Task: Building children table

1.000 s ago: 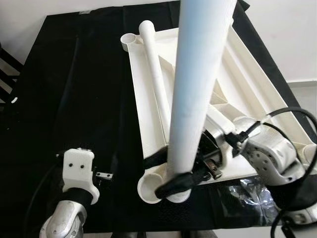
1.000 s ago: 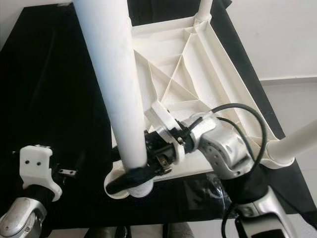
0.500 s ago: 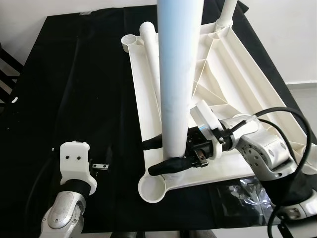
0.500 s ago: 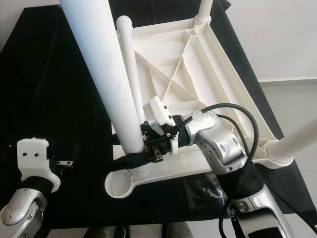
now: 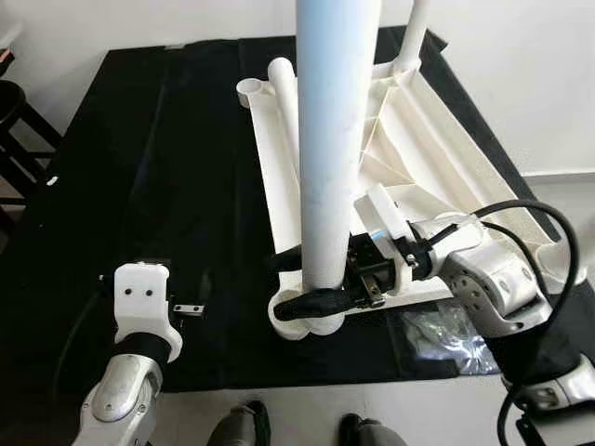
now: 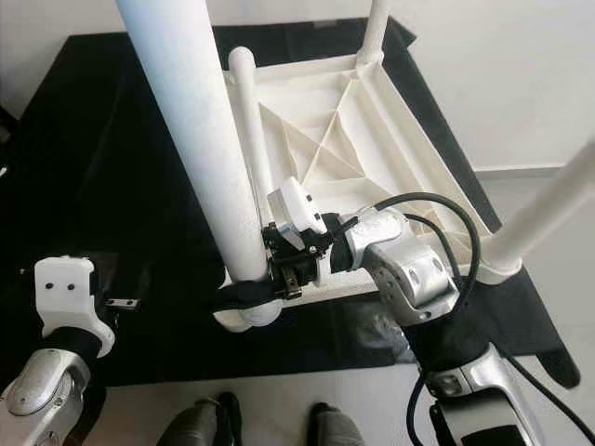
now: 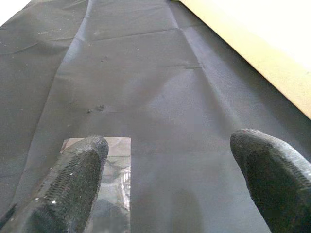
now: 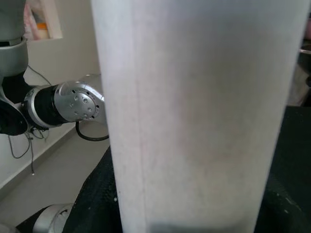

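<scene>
Compared with half a second ago, the foot of the white leg [image 5: 332,139] is still held beside the near-left corner socket [image 5: 299,321] of the upturned table top [image 5: 437,177]. On the left, the left hand [image 7: 170,184] is held with fingers apart over free black cloth [image 5: 167,167]. The right hand [image 5: 316,283] is clamped on the upright leg. The socket lies near the cloth's near edge.

Black cloth [image 5: 177,167] spread over a table on a pale floor [image 6: 521,121]; white wall [image 5: 112,23] behind. Dark stool [image 5: 23,139] at left edge.
</scene>
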Controlling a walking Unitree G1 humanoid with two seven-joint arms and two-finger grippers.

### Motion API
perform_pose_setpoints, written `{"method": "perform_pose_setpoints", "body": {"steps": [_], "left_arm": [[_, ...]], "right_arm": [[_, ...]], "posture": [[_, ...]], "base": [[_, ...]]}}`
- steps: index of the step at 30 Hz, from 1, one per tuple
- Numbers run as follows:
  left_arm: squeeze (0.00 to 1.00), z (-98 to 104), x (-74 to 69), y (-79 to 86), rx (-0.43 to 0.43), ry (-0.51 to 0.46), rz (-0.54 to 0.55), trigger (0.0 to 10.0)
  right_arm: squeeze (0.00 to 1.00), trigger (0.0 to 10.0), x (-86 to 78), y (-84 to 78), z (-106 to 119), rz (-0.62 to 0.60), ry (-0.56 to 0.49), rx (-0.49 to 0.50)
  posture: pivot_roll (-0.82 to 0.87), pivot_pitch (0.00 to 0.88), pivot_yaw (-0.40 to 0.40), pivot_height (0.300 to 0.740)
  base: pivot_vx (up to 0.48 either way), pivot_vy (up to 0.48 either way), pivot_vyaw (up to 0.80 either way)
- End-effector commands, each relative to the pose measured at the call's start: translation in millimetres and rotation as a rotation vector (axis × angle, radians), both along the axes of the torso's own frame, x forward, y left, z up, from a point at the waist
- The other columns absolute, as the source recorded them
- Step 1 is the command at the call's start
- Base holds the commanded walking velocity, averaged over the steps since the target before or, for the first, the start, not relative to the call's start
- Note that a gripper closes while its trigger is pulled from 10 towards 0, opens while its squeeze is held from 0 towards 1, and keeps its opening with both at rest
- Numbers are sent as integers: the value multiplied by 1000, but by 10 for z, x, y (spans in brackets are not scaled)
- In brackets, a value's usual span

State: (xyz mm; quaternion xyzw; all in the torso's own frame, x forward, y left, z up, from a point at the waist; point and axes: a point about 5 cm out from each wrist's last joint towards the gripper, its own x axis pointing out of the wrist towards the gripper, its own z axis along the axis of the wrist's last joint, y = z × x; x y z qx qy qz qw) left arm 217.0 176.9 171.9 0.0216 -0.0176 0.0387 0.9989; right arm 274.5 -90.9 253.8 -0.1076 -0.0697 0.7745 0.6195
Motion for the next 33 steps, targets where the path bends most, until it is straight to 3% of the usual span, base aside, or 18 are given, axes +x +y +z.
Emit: {"method": "perform_pose_setpoints", "body": {"steps": [1, 10, 21, 26, 30, 33], "left_arm": [[0, -53, -11, 39, 26, 27, 13, 10000], [0, -93, 36, 17, 28, 32, 13, 10000], [0, -80, 143, 16, 14, 0, 30, 10000], [0, -74, 166, 10, 13, -8, 26, 10000], [0, -86, 177, 11, 24, -6, 24, 10000], [0, -93, 170, 4, 77, -12, 12, 10000]], "right_arm": [[0, 10000, 4, 5, 52, -1, -34, 20], [0, 10000, 40, 14, 53, -34, -47, 40], [0, 10000, 40, 34, 26, -60, -49, 70], [0, 10000, 53, 22, 42, -72, -60, 74], [0, 10000, 61, 6, 49, -86, -65, 76], [0, 10000, 54, -1, 36, -90, -62, 74]], "posture": [[-15, 215, 30, 740], [-23, 191, 26, 740], [-39, 128, 18, 740], [-44, 122, 21, 740], [-46, 123, 24, 740], [-41, 126, 28, 740]], "base": [[0, 0, 0], [0, 0, 0], [-370, 0, 0], [0, 0, 0], [0, 0, 0], [0, 0, 0]]}}
